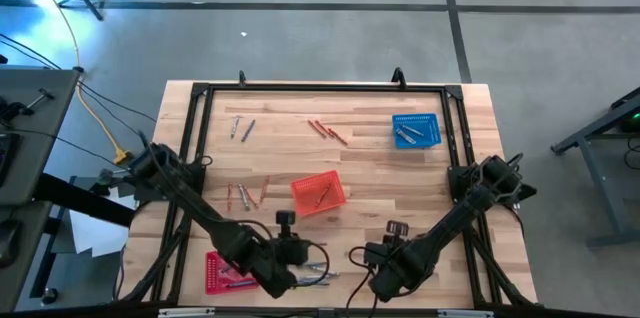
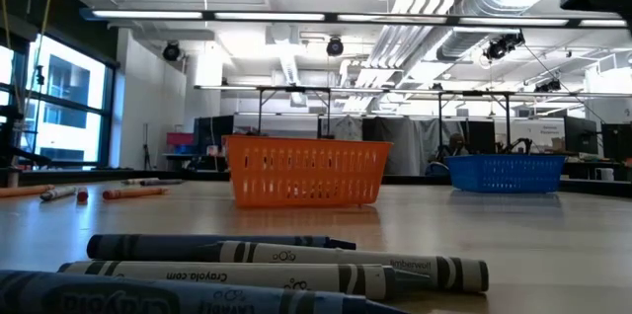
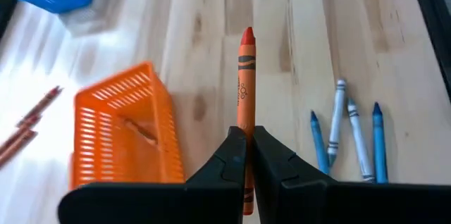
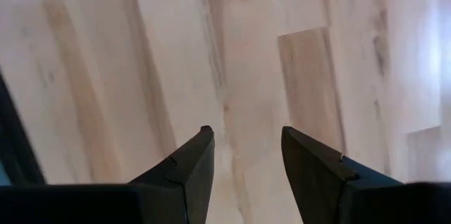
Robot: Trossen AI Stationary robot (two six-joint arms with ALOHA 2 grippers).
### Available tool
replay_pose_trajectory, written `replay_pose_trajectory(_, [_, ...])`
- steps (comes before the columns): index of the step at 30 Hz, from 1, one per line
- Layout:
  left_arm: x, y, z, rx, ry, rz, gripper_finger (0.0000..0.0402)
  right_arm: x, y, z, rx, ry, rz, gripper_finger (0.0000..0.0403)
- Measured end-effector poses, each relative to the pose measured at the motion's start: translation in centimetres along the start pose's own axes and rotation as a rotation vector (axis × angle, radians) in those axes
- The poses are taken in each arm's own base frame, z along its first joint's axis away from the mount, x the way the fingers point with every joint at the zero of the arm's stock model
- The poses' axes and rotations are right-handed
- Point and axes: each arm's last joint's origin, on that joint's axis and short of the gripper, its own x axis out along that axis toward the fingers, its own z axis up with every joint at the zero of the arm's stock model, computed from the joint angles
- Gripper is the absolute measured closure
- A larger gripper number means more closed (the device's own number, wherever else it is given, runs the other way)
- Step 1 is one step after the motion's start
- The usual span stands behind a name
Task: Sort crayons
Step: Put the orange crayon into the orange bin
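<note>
A pale wooden table (image 1: 370,173) made of joined planks, edged by a black metal frame, stands on a grey concrete floor (image 1: 330,28). The left gripper (image 3: 246,155), raised over the near side, has its fingers pressed together on an orange crayon (image 3: 245,83) that points straight ahead of it. Beside that gripper lie four loose blue and grey crayons (image 3: 350,136); ahead and to its other side stands the orange mesh basket (image 3: 123,136), with a crayon inside. Beyond it more orange crayons (image 1: 328,130) are scattered, and a blue mesh basket (image 1: 416,130) sits at the far corner. A red mesh basket (image 1: 217,270) lies just behind the left gripper. The right gripper (image 4: 246,164) hovers over bare wood nearby, fingers spread and empty. Level across the table, an open workshop shows, with white ceiling ducts (image 2: 444,3), strip lights and tall windows (image 2: 59,97).
</note>
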Motion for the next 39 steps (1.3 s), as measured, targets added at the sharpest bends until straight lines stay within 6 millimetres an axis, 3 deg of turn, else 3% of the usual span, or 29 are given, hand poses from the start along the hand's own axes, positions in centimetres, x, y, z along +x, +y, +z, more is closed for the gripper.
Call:
replay_pose_trajectory(7, [-0.5,2.1,-0.9,0.020,0.036,0.078,0.0401,0.3,-1.2,1.3,0.000,-0.020,-0.042,0.0242])
replay_pose_trajectory(13, [-0.1,5.1,-1.8,-0.013,0.035,0.075,0.0401,0.3,-3.3,2.6,0.025,-0.021,-0.127,0.0242])
replay_pose_trajectory(28, [3.0,11.8,-5.1,-0.029,-0.050,-0.040,0.0402,-0.1,-7.9,4.7,0.085,-0.011,-0.306,0.0242])
replay_pose_trajectory(39, [5.3,15.8,-5.6,-0.015,-0.063,-0.211,0.0402,-0.2,-10.4,5.6,0.156,0.032,-0.358,0.0242])
